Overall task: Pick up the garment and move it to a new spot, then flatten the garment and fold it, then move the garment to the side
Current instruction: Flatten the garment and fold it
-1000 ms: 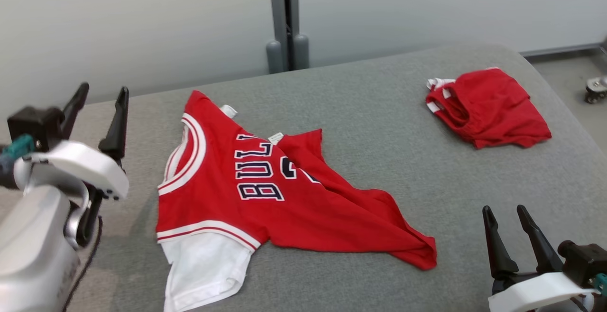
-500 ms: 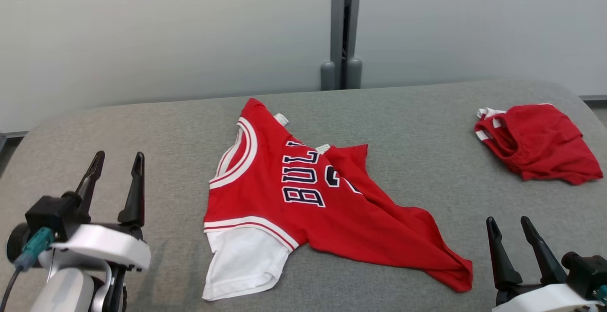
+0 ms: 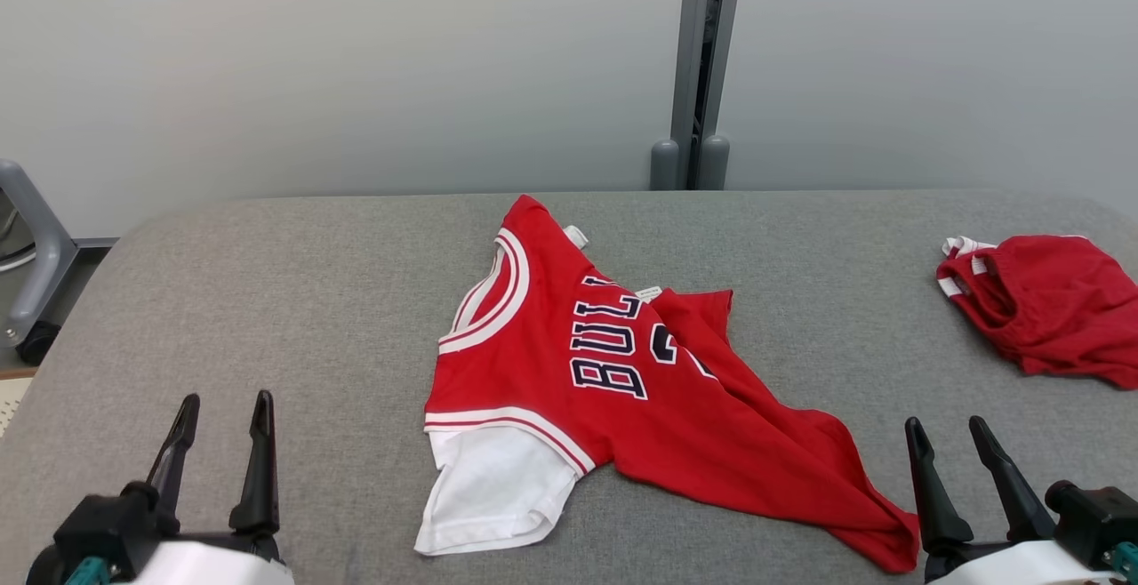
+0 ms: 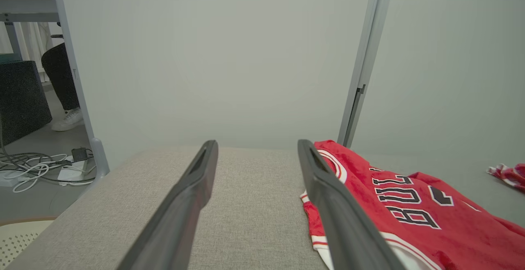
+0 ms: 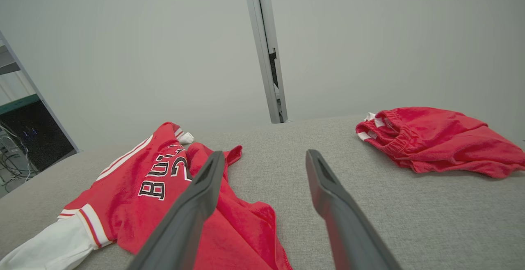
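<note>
So far, nothing shows as done: shirt [image 3: 551, 372] lies rumpled at the middle of the desk [image 3: 293, 300], one side bunched. My left end effector [image 3: 226, 400] and right end effector [image 3: 944, 425] stand apart, empty. Pickup, flattening, folding and moving aside all appear left.

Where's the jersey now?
Head view: the red jersey lies centre on the grey pad, between the left claw and right claw; red shorts sit far right.
</note>
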